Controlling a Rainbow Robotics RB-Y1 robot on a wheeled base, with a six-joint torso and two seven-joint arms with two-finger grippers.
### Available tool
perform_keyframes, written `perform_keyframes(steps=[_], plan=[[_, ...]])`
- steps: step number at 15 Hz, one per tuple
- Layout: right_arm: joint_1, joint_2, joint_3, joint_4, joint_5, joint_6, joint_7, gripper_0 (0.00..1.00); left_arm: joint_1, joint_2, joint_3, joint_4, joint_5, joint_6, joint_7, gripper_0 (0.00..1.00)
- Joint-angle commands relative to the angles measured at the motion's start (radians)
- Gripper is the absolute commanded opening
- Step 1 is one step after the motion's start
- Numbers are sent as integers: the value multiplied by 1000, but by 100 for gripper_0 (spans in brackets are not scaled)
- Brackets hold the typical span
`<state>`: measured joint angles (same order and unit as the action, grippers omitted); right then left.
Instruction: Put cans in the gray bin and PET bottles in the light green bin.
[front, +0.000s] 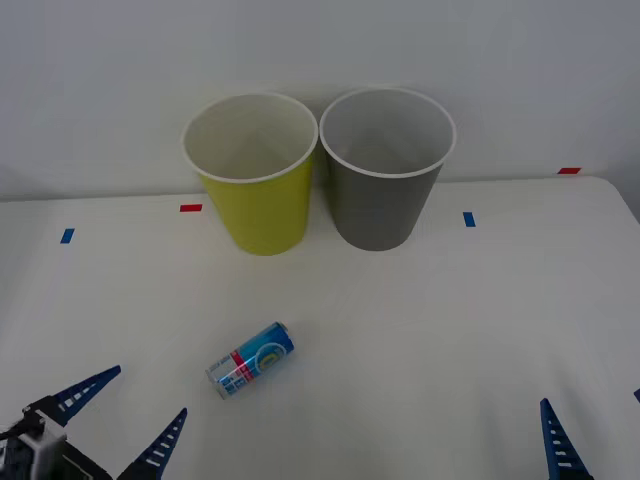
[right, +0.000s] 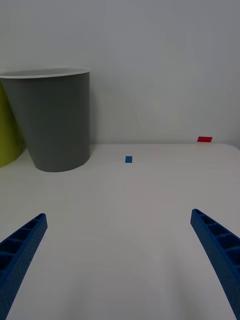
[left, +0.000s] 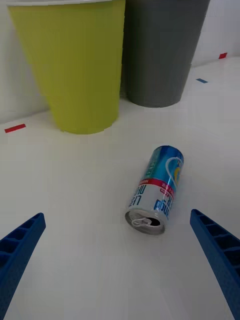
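lying on its side on the white tabletop (front: 420, 330), blue can (front: 250, 359) just ahead of the spread-open left hand (front: 118, 424); gray bin (front: 384, 170) at one o'clock from it, light green bin (front: 255, 175) at twelve. best gripped across the barrel, then lifted clear of the green rim. right hand (right: 120, 265) open, idle, well apart.

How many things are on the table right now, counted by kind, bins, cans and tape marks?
Bins: 2, the light green bin and the gray bin, standing side by side.
Cans: 1, the blue can, lying on its side in front of the bins.
Tape marks: 4, two blue and two red.
Total: 7.
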<state>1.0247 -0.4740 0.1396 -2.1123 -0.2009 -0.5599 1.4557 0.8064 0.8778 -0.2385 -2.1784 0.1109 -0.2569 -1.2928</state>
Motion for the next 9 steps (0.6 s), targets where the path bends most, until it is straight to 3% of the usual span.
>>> perform_keyframes(steps=[1, 7, 9], plan=[[0, 0, 0, 0, 0, 0, 0, 100, -98, 50, -44, -52, 6, 143, 3, 100], [0, 0, 0, 0, 0, 0, 0, 100, -248, 92, -117, -152, 7, 426, 3, 100], [0, 0, 0, 0, 0, 0, 0, 100, -280, 95, -125, -224, 10, 593, 0, 100]])
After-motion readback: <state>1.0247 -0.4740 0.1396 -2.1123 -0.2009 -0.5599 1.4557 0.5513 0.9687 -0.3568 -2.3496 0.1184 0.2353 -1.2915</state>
